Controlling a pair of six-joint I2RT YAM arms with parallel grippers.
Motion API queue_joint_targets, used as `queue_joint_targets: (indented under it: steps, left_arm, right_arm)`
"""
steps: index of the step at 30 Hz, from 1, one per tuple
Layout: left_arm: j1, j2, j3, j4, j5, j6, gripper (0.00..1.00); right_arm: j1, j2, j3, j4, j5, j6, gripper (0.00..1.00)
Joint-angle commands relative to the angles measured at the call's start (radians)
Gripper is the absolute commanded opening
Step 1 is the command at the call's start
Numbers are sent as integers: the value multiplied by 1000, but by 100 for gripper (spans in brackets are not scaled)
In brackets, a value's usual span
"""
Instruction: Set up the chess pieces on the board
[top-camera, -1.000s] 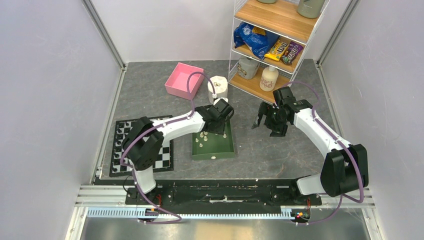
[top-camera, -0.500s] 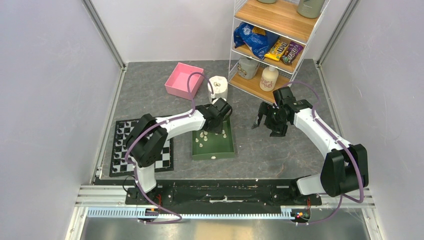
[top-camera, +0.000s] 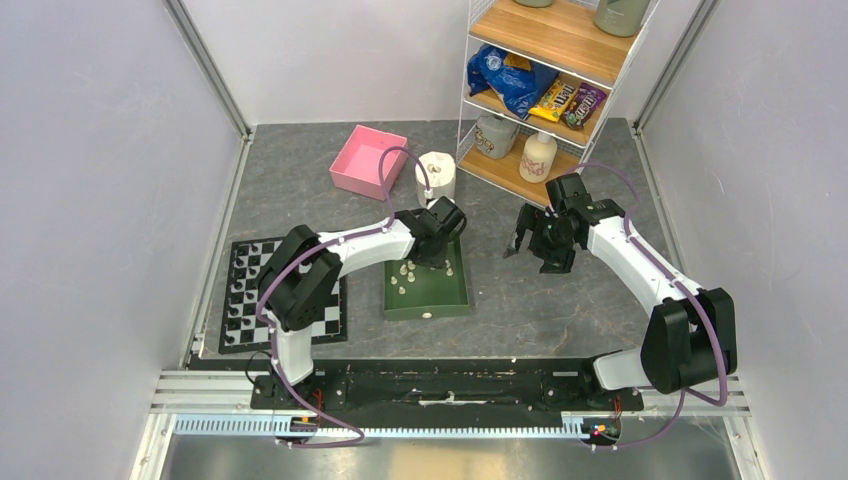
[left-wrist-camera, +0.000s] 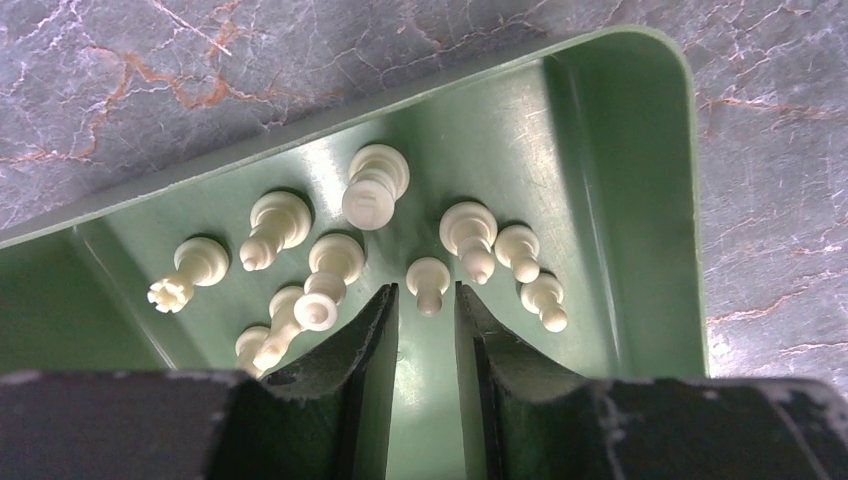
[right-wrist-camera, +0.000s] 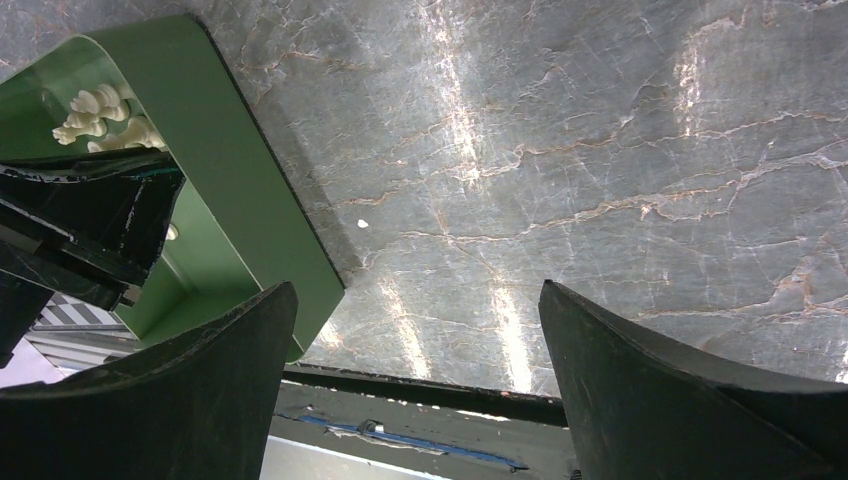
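Observation:
Several cream-white chess pieces (left-wrist-camera: 360, 190) lie in the far end of a green tray (left-wrist-camera: 640, 200); they also show in the top view (top-camera: 405, 278). My left gripper (left-wrist-camera: 425, 292) is down in the tray (top-camera: 430, 310), open by a narrow gap. A small pawn (left-wrist-camera: 428, 278) lies just ahead, its head between the fingertips (left-wrist-camera: 385, 300) and touching neither. The checkered board (top-camera: 330, 315) lies left of the tray, with several pieces (top-camera: 237, 295) on its left columns. My right gripper (right-wrist-camera: 417, 290) is wide open and empty above the bare table, right of the tray (right-wrist-camera: 250, 200).
A pink box (top-camera: 368, 160) and a white paper roll (top-camera: 436, 177) stand behind the tray. A wire shelf (top-camera: 545, 80) with snack bags and bottles is at the back right. A white knob sits on the outside of the tray's near wall.
My left gripper has lowered a little, over the cluster of pieces. The right arm has not moved.

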Motion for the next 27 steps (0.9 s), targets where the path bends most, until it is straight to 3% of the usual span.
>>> queue_joint_targets:
  steps: [1, 21, 27]
  left_arm:
    - [6, 7, 46, 25, 5, 25, 33]
    - [9, 5, 37, 12, -1, 19, 21]
    - [9, 3, 41, 8, 13, 24, 3]
  right_arm:
    - [2, 6, 10, 10, 5, -16, 99]
    - [1, 12, 7, 9, 5, -20, 99]
    - [1, 9, 5, 9, 6, -18, 99]
